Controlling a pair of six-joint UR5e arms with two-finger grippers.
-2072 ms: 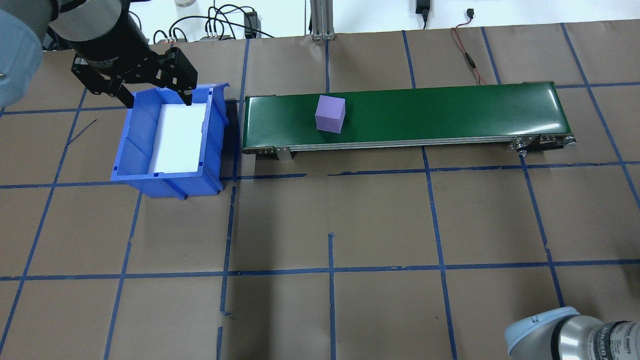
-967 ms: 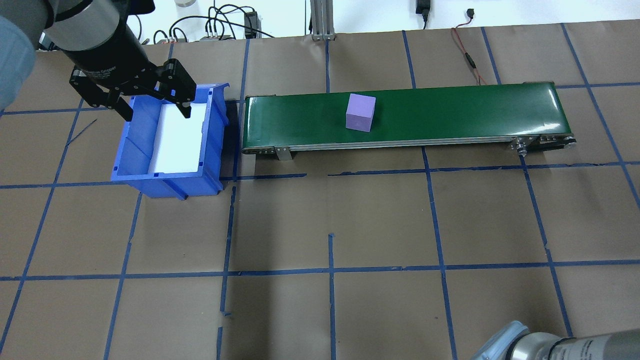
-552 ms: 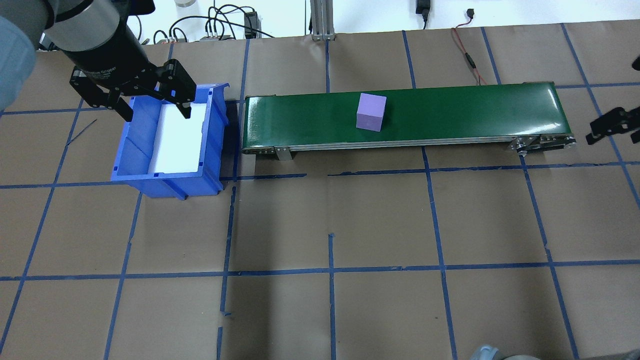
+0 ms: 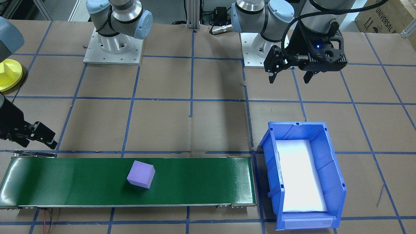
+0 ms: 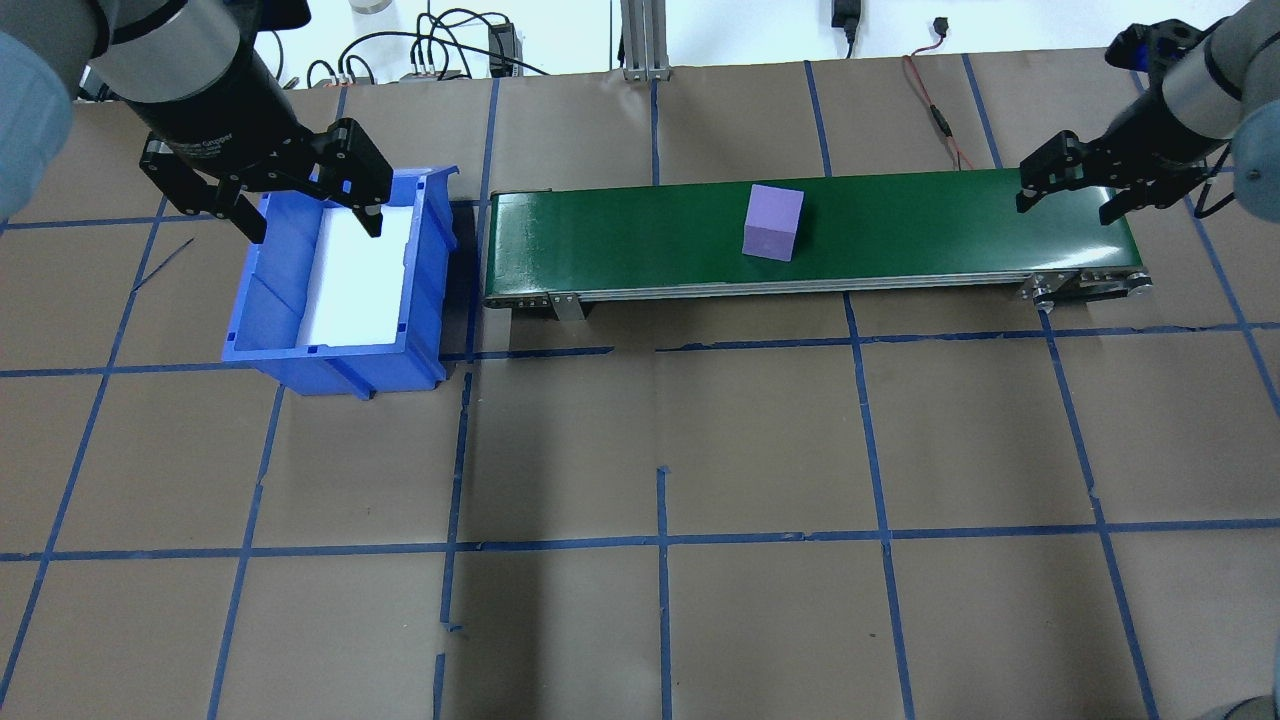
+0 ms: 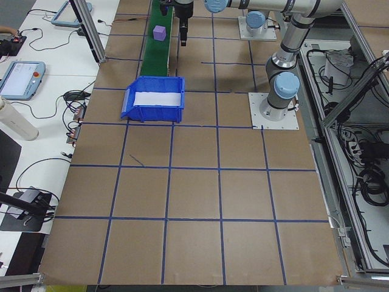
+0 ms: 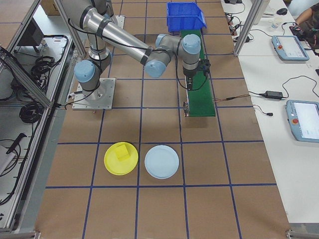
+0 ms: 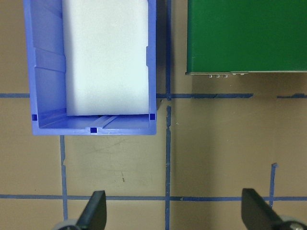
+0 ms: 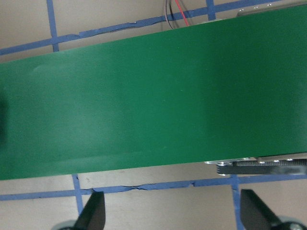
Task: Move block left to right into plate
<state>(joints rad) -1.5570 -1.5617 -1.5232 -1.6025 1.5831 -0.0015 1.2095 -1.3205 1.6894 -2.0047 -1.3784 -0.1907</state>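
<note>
- The left gripper (image 5: pixel 307 208) hangs just off the near end of the blue bin (image 5: pixel 272 300), its fingers (image 5: pixel 371 216) spread wide with nothing between them; the left wrist view shows both tips apart over bare brown paper just short of the bin's end wall.
- The blue bin stands on the surface (image 5: pixel 760 440) at the left end of the conveyor, just beside it but not touching, and holds only a white foam liner (image 5: pixel 355 275) on its floor.
- The green conveyor belt (image 5: pixel 900 225) runs lengthwise across the far part of the surface, from the bin toward the robot's right.
- The purple block (image 5: pixel 773 222) sits on the belt, a little left of its middle, resting flat and turned slightly askew to the belt's edges; neither gripper touches it.
- The right gripper (image 5: pixel 1072 194) hovers over the right end of the belt, well apart from the block, its fingers (image 5: pixel 1030 192) spread and empty; the right wrist view looks straight down on bare green belt.
- The yellow plate (image 7: pixel 121 159) lies on the surface well beyond the conveyor's right end, seen in the right side view, with a yellow block (image 7: pixel 121 152) already resting in it.
- A pale blue plate (image 7: pixel 161 162) lies just beside the yellow one, nearly rim to rim.
</note>
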